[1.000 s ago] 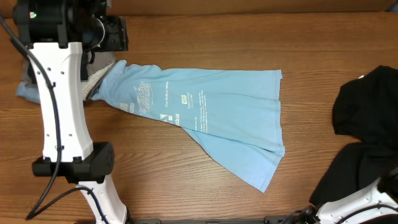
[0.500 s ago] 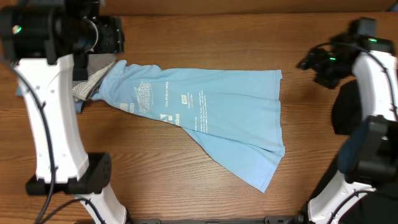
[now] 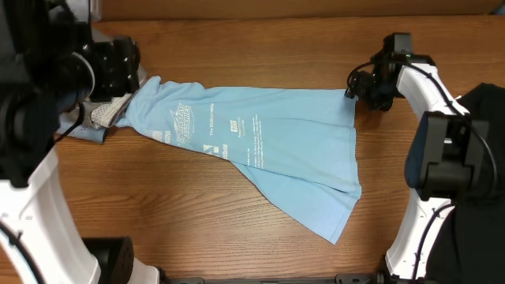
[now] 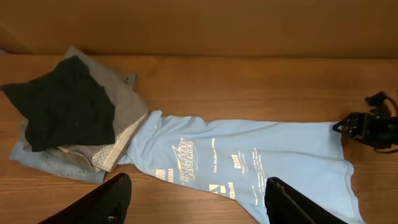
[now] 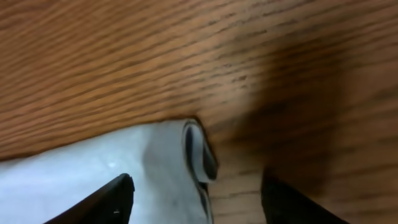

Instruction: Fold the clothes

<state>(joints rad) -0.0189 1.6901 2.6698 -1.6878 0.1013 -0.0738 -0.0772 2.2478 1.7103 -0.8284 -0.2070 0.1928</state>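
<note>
Straddling blue T-shirt (image 3: pixel 276 142) corner (hem curled): right gripper (image 5: pixel 198 193), jaws apart, gripping nothing; left gripper (image 4: pixel 196 186) spread wide, empty.

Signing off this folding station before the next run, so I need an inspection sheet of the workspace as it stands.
Surface: wooden table, no stains seen.
Job's things: light blue T-shirt spread out, print up; black garment at the right edge; pile of clothes by the shirt's narrow end.
Clutter: nothing seen.
Grippers: left gripper open, above the shirt; right gripper open, astride the shirt's hem corner.
Cables: black cable along the right arm, off the cloth.
Surroundings: brown panel behind the table.
</note>
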